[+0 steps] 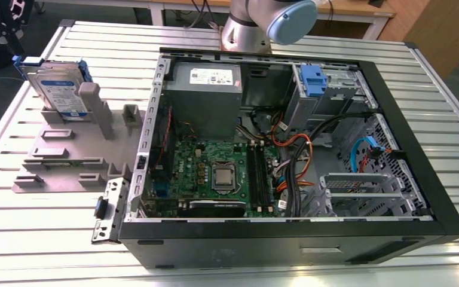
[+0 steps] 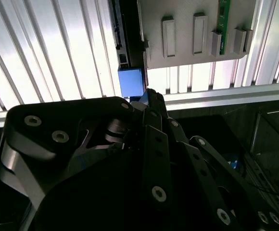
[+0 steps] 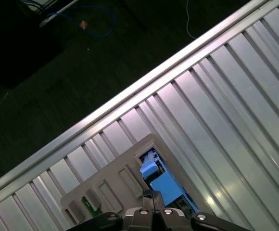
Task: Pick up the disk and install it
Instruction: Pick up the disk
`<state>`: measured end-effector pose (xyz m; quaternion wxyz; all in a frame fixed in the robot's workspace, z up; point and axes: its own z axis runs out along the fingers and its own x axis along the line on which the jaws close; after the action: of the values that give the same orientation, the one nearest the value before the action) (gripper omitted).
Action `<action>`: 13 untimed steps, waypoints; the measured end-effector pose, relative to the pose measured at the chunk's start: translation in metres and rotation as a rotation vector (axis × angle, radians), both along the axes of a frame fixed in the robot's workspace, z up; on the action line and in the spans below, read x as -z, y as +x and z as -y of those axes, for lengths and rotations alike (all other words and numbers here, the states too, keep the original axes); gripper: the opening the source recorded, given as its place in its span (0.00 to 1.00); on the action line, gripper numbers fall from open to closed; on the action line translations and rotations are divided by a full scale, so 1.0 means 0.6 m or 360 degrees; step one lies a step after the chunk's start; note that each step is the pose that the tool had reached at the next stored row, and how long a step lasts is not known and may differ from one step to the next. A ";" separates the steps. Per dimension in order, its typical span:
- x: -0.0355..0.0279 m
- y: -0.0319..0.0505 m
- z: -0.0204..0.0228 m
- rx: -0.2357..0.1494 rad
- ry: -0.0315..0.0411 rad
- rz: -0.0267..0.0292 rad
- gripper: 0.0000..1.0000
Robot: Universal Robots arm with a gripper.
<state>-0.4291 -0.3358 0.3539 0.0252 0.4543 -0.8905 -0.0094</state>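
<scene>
The disk (image 1: 54, 86) stands on edge in a grey slotted holder (image 1: 62, 158) on the table, at the exterior view's left of the open computer case (image 1: 293, 149). It is silver with a white-and-blue label and a blue caddy frame. In both wrist views my gripper (image 3: 151, 196) hangs above the disk's top edge, apart from it. The blue caddy (image 3: 161, 180) lies just past the fingertips, and its blue tab (image 2: 131, 82) sits right beyond the tips of the gripper (image 2: 148, 98). The fingers meet at the tip with nothing between them.
Inside the case are a grey power-supply box (image 1: 205, 89), the motherboard (image 1: 213, 173), orange and black cables (image 1: 293, 155) and a drive bay with a blue part (image 1: 313, 78). The arm's base (image 1: 253, 27) stands behind the case. The table edge (image 3: 106, 108) and dark floor lie beyond the holder.
</scene>
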 end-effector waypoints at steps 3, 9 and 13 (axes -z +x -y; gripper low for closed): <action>0.000 0.000 0.0000 -0.0007 0.0000 0.00001 0.11; 0.000 0.000 0.0000 -0.0045 0.0000 0.00000 0.11; 0.000 0.000 0.0001 -0.0065 0.0000 0.00001 0.11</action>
<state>-0.4290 -0.3358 0.3539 0.0254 0.4724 -0.8810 -0.0089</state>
